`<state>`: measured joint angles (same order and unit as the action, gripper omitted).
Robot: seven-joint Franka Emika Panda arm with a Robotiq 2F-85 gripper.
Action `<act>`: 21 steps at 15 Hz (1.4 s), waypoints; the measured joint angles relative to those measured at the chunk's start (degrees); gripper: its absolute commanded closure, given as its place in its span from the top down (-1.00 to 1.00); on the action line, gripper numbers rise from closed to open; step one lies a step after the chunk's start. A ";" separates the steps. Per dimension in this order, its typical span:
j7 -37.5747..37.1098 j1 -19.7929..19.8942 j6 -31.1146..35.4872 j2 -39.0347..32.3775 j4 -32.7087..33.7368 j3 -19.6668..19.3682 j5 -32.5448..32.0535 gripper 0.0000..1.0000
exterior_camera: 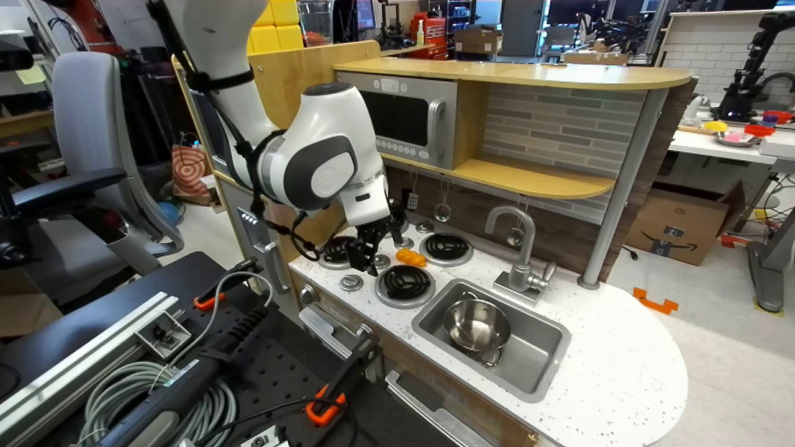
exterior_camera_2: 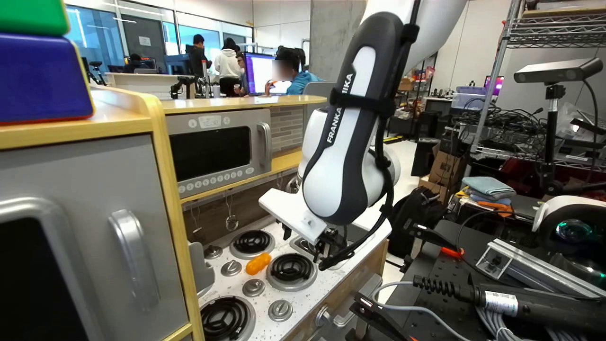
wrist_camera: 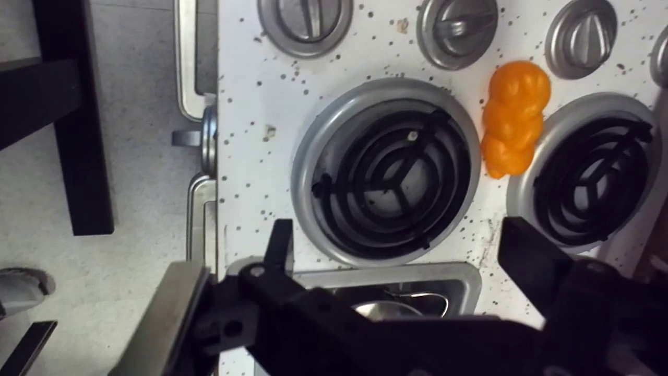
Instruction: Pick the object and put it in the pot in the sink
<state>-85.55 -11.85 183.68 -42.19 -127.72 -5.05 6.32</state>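
The object is a lumpy orange item (exterior_camera: 410, 257) lying on the white countertop between two black burners. It also shows in an exterior view (exterior_camera_2: 258, 264) and at the upper right of the wrist view (wrist_camera: 514, 120). The silver pot (exterior_camera: 477, 326) stands in the steel sink (exterior_camera: 546, 372); a sliver of the pot (wrist_camera: 386, 310) shows in the wrist view, mostly hidden by the gripper. My gripper (wrist_camera: 397, 223) is open and empty, its fingers wide apart above the stove. It hangs above the counter, apart from the object, in both exterior views (exterior_camera: 372, 251) (exterior_camera_2: 305, 248).
Burners (wrist_camera: 386, 177) and several knobs (wrist_camera: 457, 31) surround the object. The faucet (exterior_camera: 522, 248) rises behind the sink. A shelf with a microwave (exterior_camera: 404, 118) overhangs the back of the counter. A black table (exterior_camera: 248, 360) with cables and a clamp stands in front.
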 measured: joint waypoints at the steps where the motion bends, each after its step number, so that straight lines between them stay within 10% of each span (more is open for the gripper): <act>1: 0.16 -0.34 1.94 -1.53 1.17 0.32 1.67 1.00; 21: 1.54 -2.21 3.53 -22.69 30.35 0.71 17.22 1.00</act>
<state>-84.00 -14.06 187.21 -64.88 -97.37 -4.33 23.54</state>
